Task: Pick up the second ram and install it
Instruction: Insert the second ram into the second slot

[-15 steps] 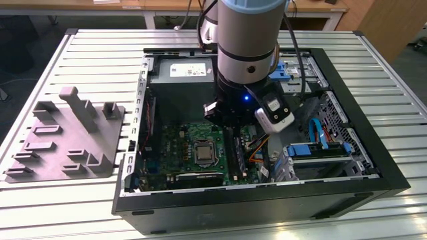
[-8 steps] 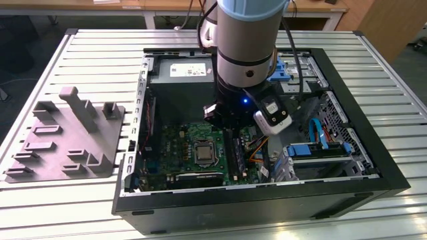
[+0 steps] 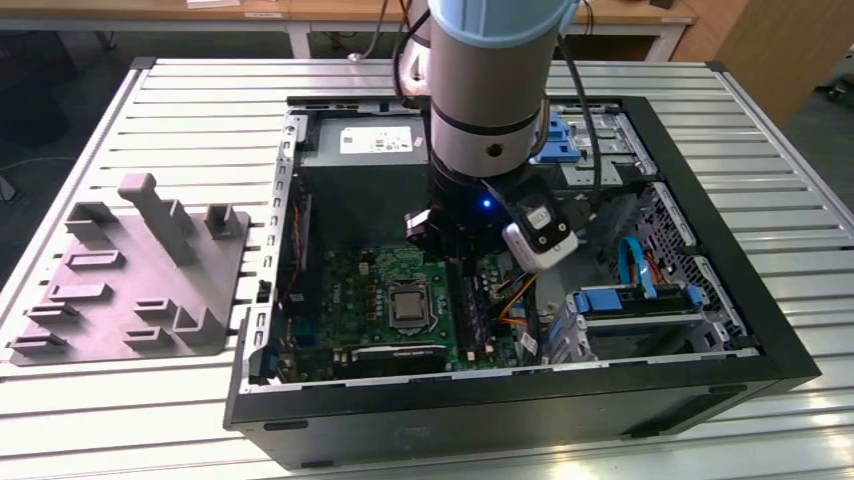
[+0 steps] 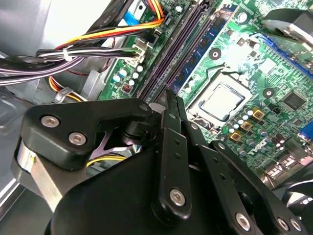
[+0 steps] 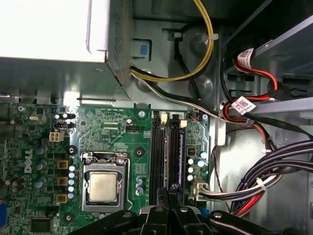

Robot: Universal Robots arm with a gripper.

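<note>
The second ram (image 4: 203,46), a thin dark blue-green board with chips, stands on edge along a black memory slot of the green motherboard (image 3: 387,270). It runs out from my fingertips in both wrist views, second ram (image 5: 174,156). My gripper (image 4: 173,100) is down inside the open computer case, beside the processor socket (image 5: 102,188). Its two thin fingers are pressed together on the stick's upper edge, gripper (image 5: 168,193). I cannot tell whether the stick is seated in the slot. In the exterior view the arm's wrist hides the fingers.
Bundled cables (image 5: 264,181) crowd one side of the slots, and the grey power-supply box (image 3: 360,150) stands at the case's far end. Blue drive carriers (image 3: 641,300) fill the exterior view's right. A grey plastic fixture (image 3: 134,290) with upright posts lies outside the case (image 3: 534,400), at that view's left.
</note>
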